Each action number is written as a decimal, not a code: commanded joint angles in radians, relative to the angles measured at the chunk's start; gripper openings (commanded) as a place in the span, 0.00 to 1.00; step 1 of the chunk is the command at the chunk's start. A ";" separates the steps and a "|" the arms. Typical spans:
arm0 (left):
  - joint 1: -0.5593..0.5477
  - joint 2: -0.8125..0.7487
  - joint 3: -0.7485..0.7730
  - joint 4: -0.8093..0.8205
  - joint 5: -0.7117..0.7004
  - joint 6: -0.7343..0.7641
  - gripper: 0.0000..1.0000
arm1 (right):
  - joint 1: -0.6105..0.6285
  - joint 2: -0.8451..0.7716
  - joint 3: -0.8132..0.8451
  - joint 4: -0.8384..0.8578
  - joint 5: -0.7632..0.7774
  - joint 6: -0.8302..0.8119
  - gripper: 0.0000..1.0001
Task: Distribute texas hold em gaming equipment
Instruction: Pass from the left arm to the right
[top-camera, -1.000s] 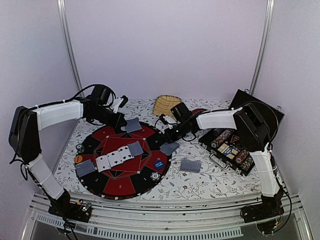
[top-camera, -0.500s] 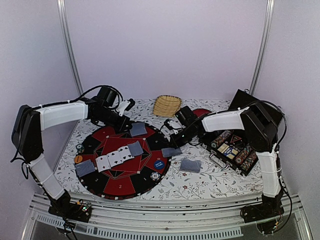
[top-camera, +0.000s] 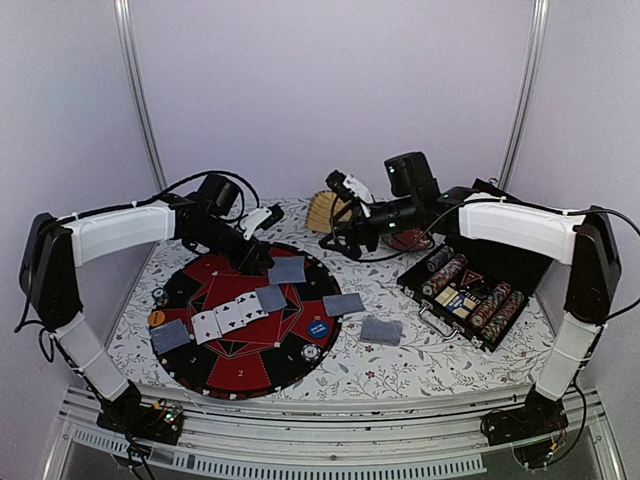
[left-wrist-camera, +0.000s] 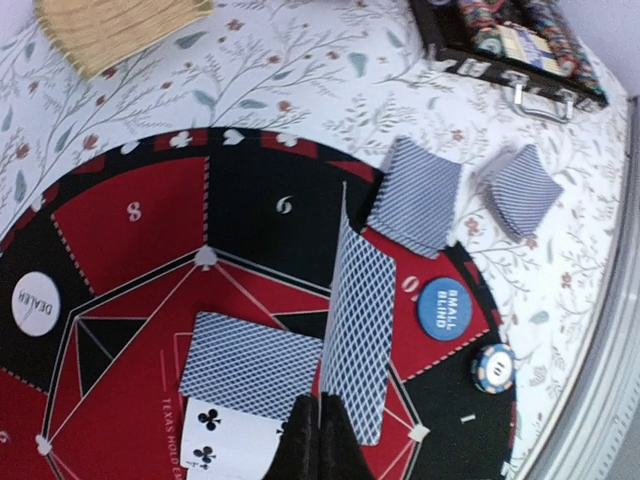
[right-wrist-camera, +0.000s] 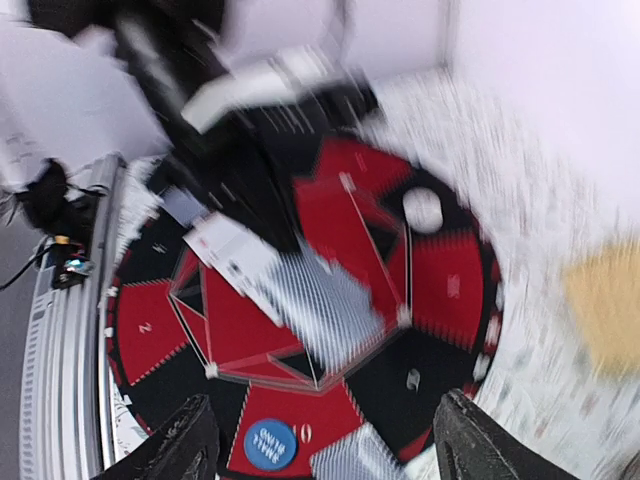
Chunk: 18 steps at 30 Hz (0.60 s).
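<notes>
Mat (top-camera: 240, 375) sits toward the near-left corner of the counter.
Near rim of the mat: striped chip (top-camera: 311, 351), with the blue button (top-camera: 317, 328) just behind it.
Left rim of the mat: orange chip (top-camera: 157, 318), and the left card (top-camera: 170, 336) face down beside it.
Mid-mat: face-up row (top-camera: 225, 318), with the mid card (top-camera: 270, 297) face down at its right end.
Right rim of the mat: rim card (top-camera: 343, 304), face down.
Loose card (top-camera: 380, 330) lies face down off the mat, between the mat and the case (top-camera: 470, 300).
The case is open by the right edge, with rows of chips inside.
Left gripper (left-wrist-camera: 320, 440) is pinched tight on the held card (left-wrist-camera: 358, 320), which stands tilted on edge above the far-right part of the mat.
White dealer button (left-wrist-camera: 37, 303) lies on the mat's far-left part.
Right gripper (right-wrist-camera: 325, 400) is spread wide with nothing between its fingers. It is up in the air near the far edge, in front of the basket (top-camera: 322, 205).
The right wrist view is blurred.
The basket sits mid far edge.
</notes>
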 joint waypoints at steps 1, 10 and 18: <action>-0.051 -0.095 0.017 -0.033 0.146 0.096 0.00 | 0.001 -0.027 -0.005 0.027 -0.193 -0.202 0.79; -0.093 -0.155 0.020 -0.044 0.208 0.140 0.00 | 0.045 0.092 0.142 -0.088 -0.236 -0.245 0.69; -0.098 -0.173 0.020 -0.044 0.209 0.143 0.00 | 0.054 0.137 0.176 -0.145 -0.249 -0.232 0.33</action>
